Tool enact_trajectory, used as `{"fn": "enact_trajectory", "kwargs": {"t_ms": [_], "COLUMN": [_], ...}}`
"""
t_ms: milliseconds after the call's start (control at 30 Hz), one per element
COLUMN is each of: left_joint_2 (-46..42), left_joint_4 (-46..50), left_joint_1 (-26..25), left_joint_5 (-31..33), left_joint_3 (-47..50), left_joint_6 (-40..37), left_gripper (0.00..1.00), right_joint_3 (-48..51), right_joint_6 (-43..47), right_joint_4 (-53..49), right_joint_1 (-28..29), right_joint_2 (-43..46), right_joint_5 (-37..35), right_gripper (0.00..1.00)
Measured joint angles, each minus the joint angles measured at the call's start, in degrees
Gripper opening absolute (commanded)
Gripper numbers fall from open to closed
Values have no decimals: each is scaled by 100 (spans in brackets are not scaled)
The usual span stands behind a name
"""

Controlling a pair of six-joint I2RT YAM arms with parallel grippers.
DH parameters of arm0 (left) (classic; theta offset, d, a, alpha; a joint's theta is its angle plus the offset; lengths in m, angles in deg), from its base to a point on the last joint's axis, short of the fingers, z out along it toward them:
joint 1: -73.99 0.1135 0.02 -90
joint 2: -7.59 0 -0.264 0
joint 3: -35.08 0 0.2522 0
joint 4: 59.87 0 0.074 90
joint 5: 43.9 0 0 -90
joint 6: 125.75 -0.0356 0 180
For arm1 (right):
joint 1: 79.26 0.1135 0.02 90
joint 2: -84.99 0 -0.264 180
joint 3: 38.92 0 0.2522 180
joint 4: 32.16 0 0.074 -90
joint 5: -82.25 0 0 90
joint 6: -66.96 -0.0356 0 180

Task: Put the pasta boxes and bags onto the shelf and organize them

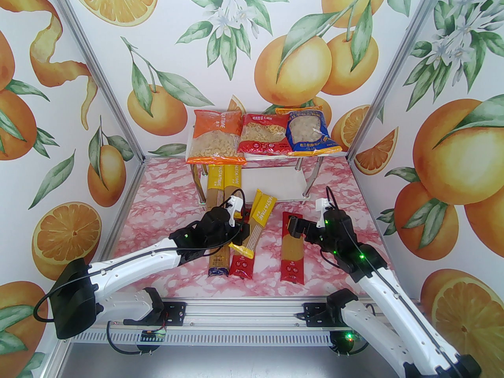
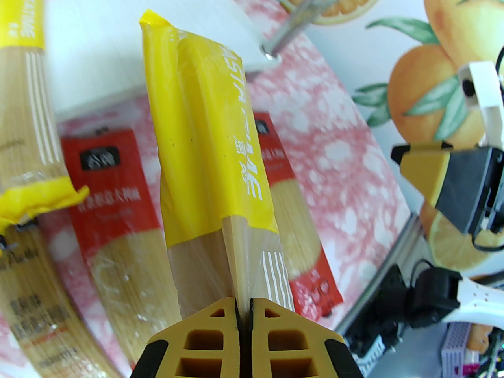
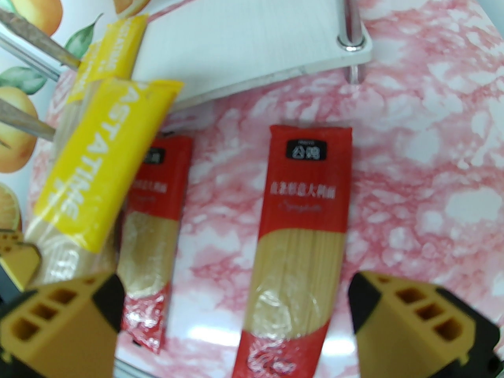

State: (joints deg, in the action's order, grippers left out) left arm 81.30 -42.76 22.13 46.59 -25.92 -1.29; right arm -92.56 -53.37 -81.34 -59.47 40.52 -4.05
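Left gripper point(image 2: 244, 304) pinches only the film seam of the long yellow spaghetti pack point(image 2: 204, 132): expect slip. Right gripper point(image 3: 235, 295) hangs open.

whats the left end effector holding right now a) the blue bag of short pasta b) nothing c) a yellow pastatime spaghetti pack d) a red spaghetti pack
c: in the left wrist view the left end effector is closed on the clear lower part of the long narrow yellow PASTATIME spaghetti pack.
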Motion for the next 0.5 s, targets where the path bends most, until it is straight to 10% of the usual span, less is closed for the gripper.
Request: {"fn": "enact_trajectory", "kwargs": {"t_ms": [500], "left_joint_2": [1589], "left_joint_4": [-750], "left_joint_1": [411], "left_joint_5": [1119], "left_joint_3": [-780], "left_joint_6": [-249], "left_gripper": [0], "right_joint_3": [-105], "right_joint_6": [-11], "right_joint_4": [264], "right_joint_1": [0], "right_joint_2": [-229], "right_joint_5": [177], "right_gripper": [100]}}
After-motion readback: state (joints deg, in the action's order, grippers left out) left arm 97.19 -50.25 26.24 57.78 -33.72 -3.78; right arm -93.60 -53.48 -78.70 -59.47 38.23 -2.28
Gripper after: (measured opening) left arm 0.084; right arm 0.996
